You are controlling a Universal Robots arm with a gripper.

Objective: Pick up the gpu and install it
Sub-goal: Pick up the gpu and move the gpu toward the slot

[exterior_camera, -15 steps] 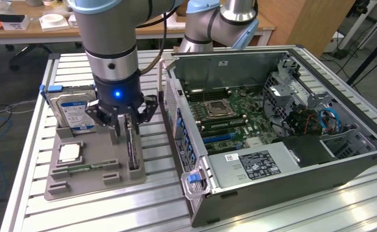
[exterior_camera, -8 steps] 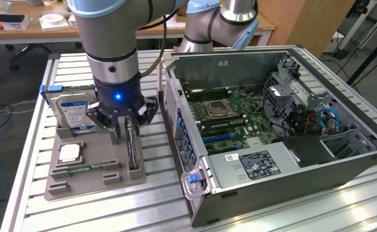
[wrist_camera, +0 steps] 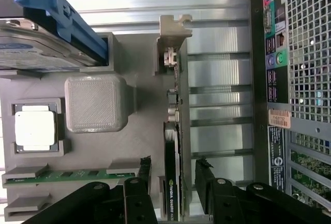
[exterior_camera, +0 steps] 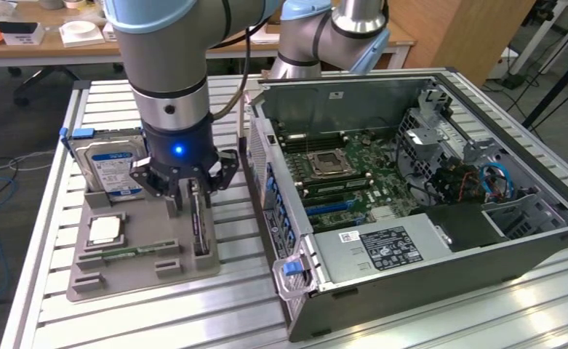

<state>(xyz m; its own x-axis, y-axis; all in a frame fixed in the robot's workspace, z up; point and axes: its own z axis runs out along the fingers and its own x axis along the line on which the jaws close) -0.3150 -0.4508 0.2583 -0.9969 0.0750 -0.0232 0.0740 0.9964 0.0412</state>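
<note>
From my station, the gripper (exterior_camera: 193, 198) hangs directly over the gpu (exterior_camera: 199, 227), a thin green circuit-board card with a black cooler block, standing on its long edge in a slot of the grey plastic parts tray (exterior_camera: 138, 273). The tray sits on the exterior view's left, just beside the open black computer case (exterior_camera: 410, 302).

The card's long axis runs from the near end of the tray toward the far end. In the wrist view its silver bracket end points away from the gripper (wrist_camera: 175, 163).

In that view the gpu (wrist_camera: 175, 131) passes between the two black fingers (wrist_camera: 139, 193), one on each face, so the jaws sit across the card's thin dimension. The jaws stand wide apart and hold nothing. I see a gap on both sides of the card, so I judge there is no contact yet. The card is seated in its slot, not lifted.
</note>
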